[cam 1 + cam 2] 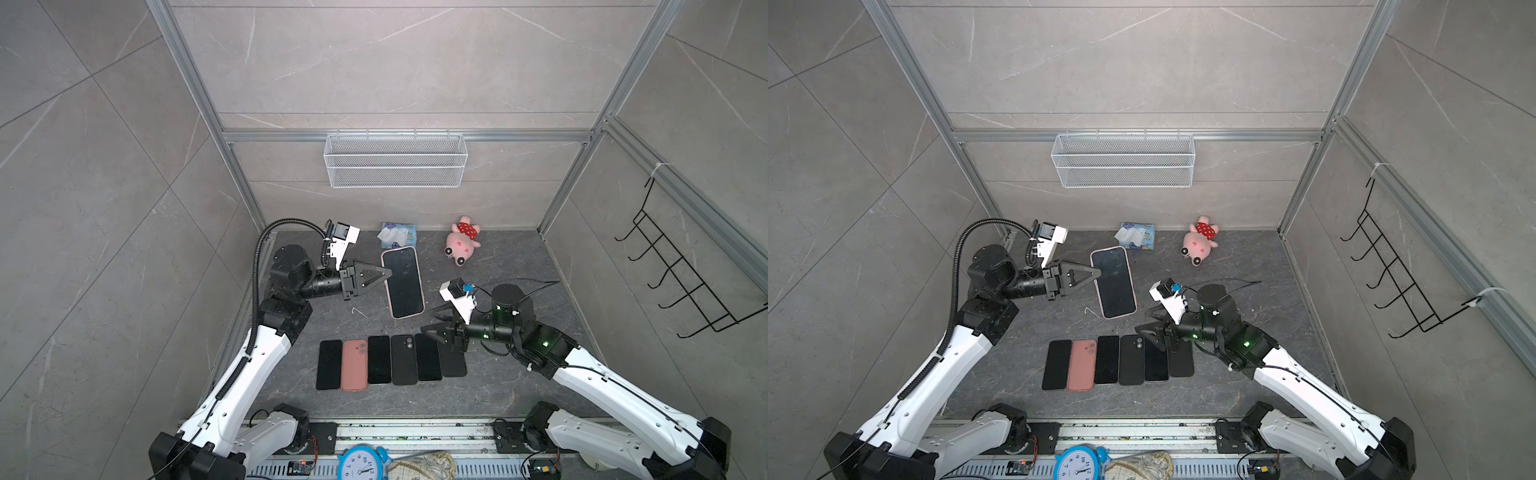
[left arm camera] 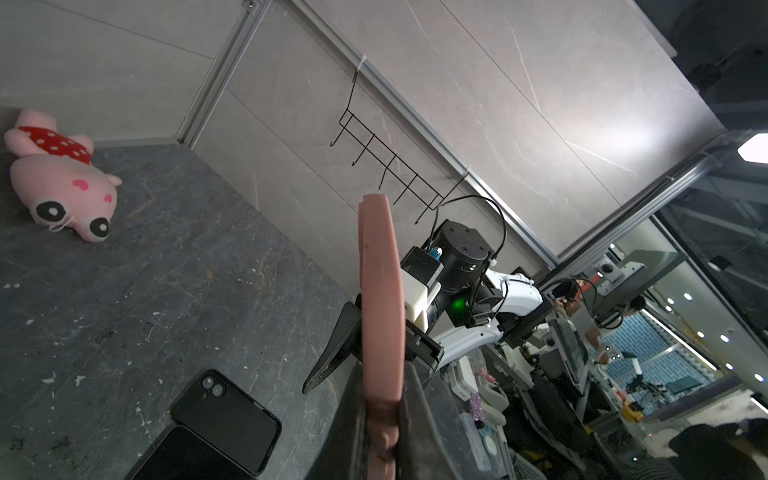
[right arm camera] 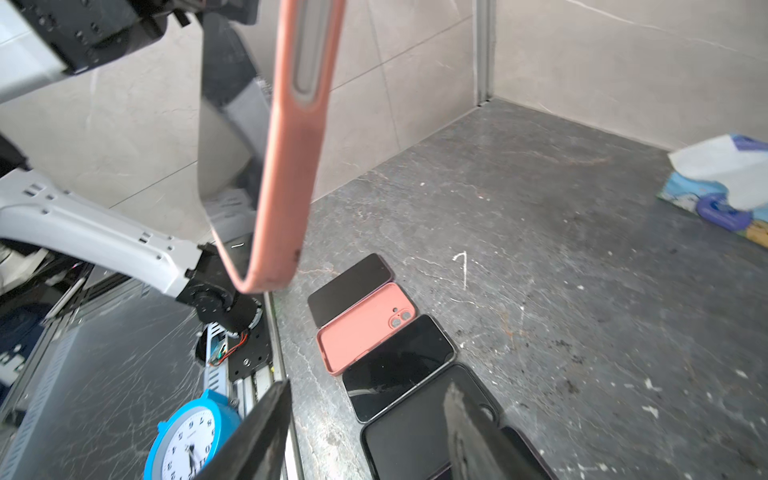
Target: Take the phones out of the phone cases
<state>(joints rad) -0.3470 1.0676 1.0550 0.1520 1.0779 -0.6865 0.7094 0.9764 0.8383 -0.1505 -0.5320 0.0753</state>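
In both top views my left gripper [image 1: 388, 274] [image 1: 1098, 273] holds a phone [image 1: 403, 282] [image 1: 1113, 282] in the air, dark screen up, over the middle of the table. The phone sits inside a pink phone case [image 2: 380, 291] [image 3: 291, 166]. In the left wrist view that gripper [image 2: 382, 415] is shut on the long edge of the case. My right gripper [image 1: 434, 326] [image 1: 1148, 326] hangs open, low and to the right of the phone, apart from it. In the right wrist view the right gripper [image 3: 365, 440] is empty, above a black phone in the row.
Several phones and cases lie in a row near the front, among them an empty pink case [image 1: 354, 365] and a black case [image 1: 404, 359]. At the back are a tissue pack [image 1: 398, 235] and a pink plush toy [image 1: 462, 241]. A blue clock [image 1: 359, 463] stands at the front rail.
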